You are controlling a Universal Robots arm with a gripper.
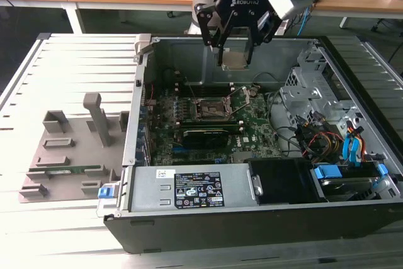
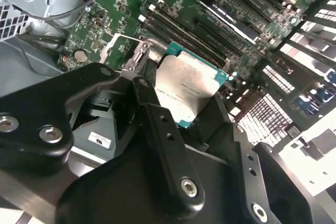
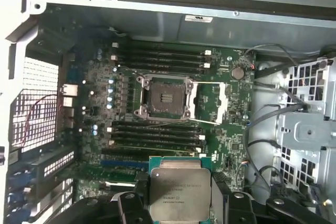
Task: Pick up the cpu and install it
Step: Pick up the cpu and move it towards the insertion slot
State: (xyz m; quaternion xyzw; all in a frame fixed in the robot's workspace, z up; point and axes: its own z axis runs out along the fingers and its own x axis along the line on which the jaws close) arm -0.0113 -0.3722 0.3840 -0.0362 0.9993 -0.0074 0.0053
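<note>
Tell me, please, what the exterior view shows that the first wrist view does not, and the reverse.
Exterior view: the grey fixture tray beside the computer case, and the gripper from outside, above the motherboard. First wrist view: the coin battery and memory slots up close. Both: the cpu held in the gripper, and the open socket.

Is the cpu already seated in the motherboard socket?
No, in the first wrist view the socket is empty, and the gripper holds the cpu away from it.
</note>
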